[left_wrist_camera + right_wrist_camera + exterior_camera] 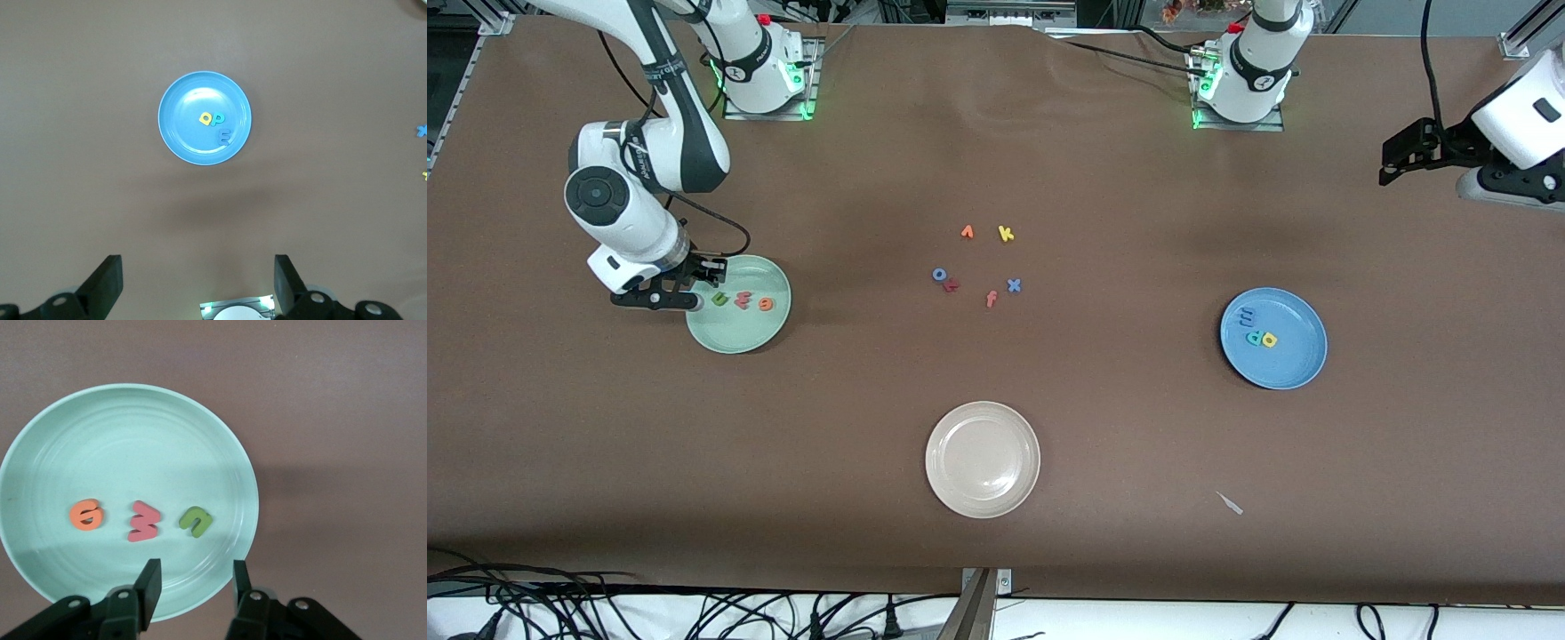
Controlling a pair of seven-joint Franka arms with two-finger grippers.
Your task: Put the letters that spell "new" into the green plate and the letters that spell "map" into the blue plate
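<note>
Since tiny foam letters look light, soft, thin: likely pinch across flat edges, gentle squeeze. Green n [195, 521], salmon-pink w [144, 521], orange e [87, 514] lie in round pale mint-green plate [127, 420], apart from fingers. Blue m [225, 138], yellow a [206, 119], teal p [218, 118] lie in round medium-blue plate [183, 100]. Right gripper [193, 581] over green plate rim, pointing down, jaws parted, empty. Left gripper [198, 280] waits high, released wide, empty.
</note>
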